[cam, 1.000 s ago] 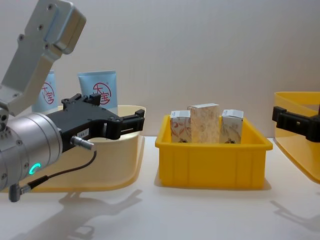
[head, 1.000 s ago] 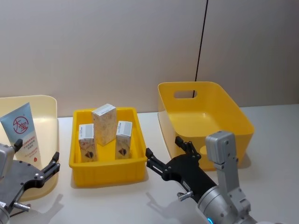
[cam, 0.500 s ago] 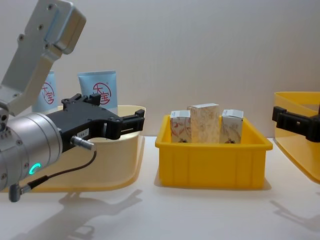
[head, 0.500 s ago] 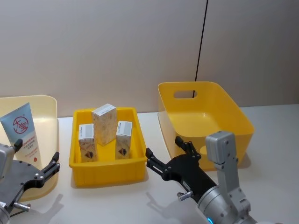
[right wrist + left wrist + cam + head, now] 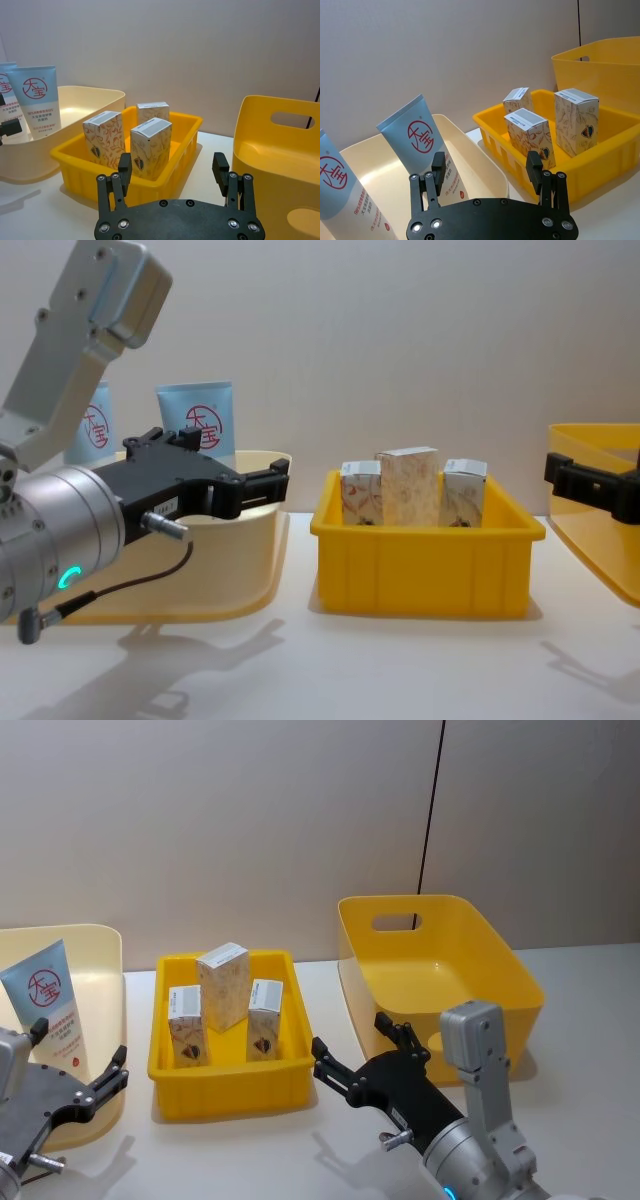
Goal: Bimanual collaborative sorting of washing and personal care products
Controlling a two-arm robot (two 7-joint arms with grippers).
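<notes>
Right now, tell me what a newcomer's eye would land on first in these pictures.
Three small white cartons stand in the yellow tray at the centre, flanked by light-blue squeeze tubes leaning in the cream bin on the left and a large yellow handled bin on the right. The left gripper and right gripper hover open in front.

Plain beige wall (image 5: 200, 820), dark vertical seam (image 5: 432, 810), white tabletop (image 5: 250, 1160)

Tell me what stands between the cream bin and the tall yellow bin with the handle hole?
The shallow yellow tray, holding three white cartons, stands between the cream bin and the tall yellow bin, as the head view shows.
</notes>
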